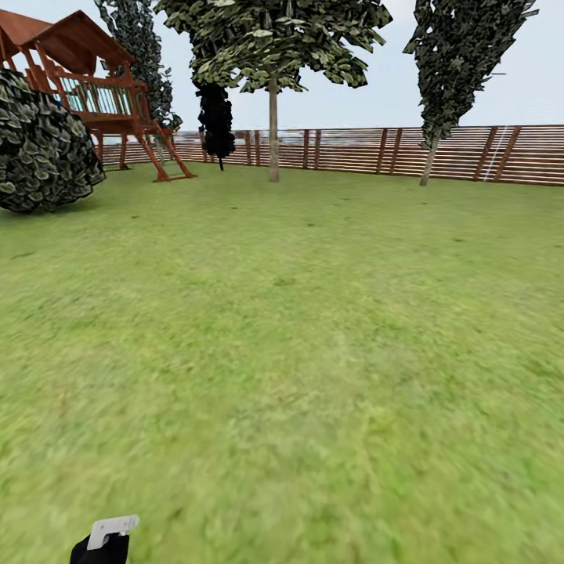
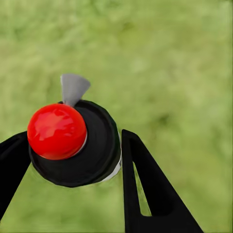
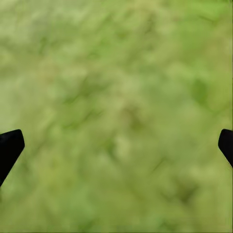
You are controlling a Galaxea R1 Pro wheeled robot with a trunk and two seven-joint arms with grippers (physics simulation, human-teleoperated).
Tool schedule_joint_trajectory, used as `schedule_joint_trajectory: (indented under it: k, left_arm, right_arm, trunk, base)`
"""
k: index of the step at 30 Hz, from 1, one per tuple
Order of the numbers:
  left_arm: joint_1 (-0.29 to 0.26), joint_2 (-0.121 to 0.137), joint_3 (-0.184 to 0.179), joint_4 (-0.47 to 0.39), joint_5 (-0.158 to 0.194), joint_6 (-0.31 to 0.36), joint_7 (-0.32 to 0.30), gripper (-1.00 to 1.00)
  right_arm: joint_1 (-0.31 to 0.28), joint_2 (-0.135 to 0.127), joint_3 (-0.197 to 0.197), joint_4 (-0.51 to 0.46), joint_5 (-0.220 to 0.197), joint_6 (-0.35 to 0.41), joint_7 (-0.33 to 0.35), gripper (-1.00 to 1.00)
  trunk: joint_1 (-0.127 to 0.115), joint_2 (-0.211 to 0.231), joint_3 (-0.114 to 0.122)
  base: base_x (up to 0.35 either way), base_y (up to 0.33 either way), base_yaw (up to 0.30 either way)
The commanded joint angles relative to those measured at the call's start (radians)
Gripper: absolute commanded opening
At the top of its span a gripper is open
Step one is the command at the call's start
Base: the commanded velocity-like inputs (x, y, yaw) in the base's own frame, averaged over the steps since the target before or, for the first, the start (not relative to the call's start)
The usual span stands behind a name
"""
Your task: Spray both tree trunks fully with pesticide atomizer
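Here the left gripper (image 2: 73, 160) is clamped on the pesticide atomizer (image 2: 92, 145): in the left wrist view its two black fingers (image 2: 145, 184) press against either side of the round black body, whose red top (image 2: 57, 131) faces the camera with a small grey nozzle (image 2: 73, 88) jutting beyond it, blurred lawn (image 2: 184, 73) behind. In the head view part of the left gripper's wrist shows at the near edge of the lawn (image 1: 313, 352), a black form with a pale piece. Both trees stand at the lawn's far edge before the wooden fence (image 1: 352, 149): one tree (image 1: 273, 129) with an upright trunk near the middle, the other tree (image 1: 429, 160) leaning, toward the far right. A dark bush (image 1: 39, 145) and a wooden play tower (image 1: 102, 86) occupy the far left corner. The right gripper (image 3: 116, 145) has its fingertips (image 3: 9, 145) wide apart over grass, holding nothing.
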Motion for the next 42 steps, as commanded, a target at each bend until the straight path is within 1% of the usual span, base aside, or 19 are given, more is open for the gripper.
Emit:
schedule_joint_trajectory:
  k: [1, 42]
  left_arm:
    - [0.0, 0.0, 0.0, 0.0, 0.0, 0.0, 0.0, -1.0]
    - [0.0, 0.0, 0.0, 0.001, 0.0, 0.0, 0.0, -1.0]
  right_arm:
    - [0.0, 0.0, 0.0, 0.0, 0.0, 0.0, 0.0, 1.0]
    - [0.0, 0.0, 0.0, 0.0, 0.0, 0.0, 0.0, 1.0]
  trunk:
    - [0.0, 0.0, 0.0]
    - [0.0, 0.0, 0.0]
  base:
    - [0.338, 0.0, 0.0]
    - [0.338, 0.0, 0.0]
